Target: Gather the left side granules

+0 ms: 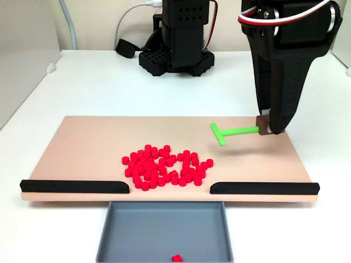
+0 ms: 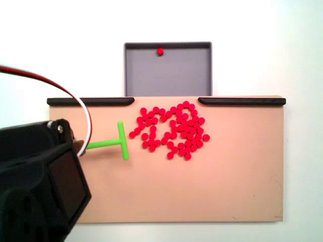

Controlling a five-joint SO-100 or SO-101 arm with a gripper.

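Fixed views both: red granules [image 1: 164, 167] [image 2: 171, 132] heaped in one loose cluster on the tan board [image 1: 88, 142] [image 2: 227, 186], near the board's middle and close to the edge that carries the two black rails [image 1: 74, 186] [image 2: 91, 101]. Cluster facing the gap between those rails. One stray granule [image 1: 176, 257] [image 2: 160, 51] apart from the rest, inside the grey tray [image 1: 126, 235] [image 2: 192, 70] just past that gap, near the tray's far wall from the board.

Green T-shaped stick [image 1: 233, 132] [image 2: 108, 143] held just above the board beside the cluster, crossbar turned toward the granules but clear of them; right of the heap in the view across the tray, left of it in the view from above.

Gripper [image 1: 269, 129] [image 2: 79, 149] at the stem's free end, black fingers pointing down and closed on the stick's tip, a brownish pad at the contact.

Black arm base [image 1: 175, 49] beyond the board on the white table [image 1: 82, 87] [image 2: 282, 45], red and white wires [image 1: 258, 16] [image 2: 50, 85] looping over the arm, a white cable [image 1: 129, 16] behind.
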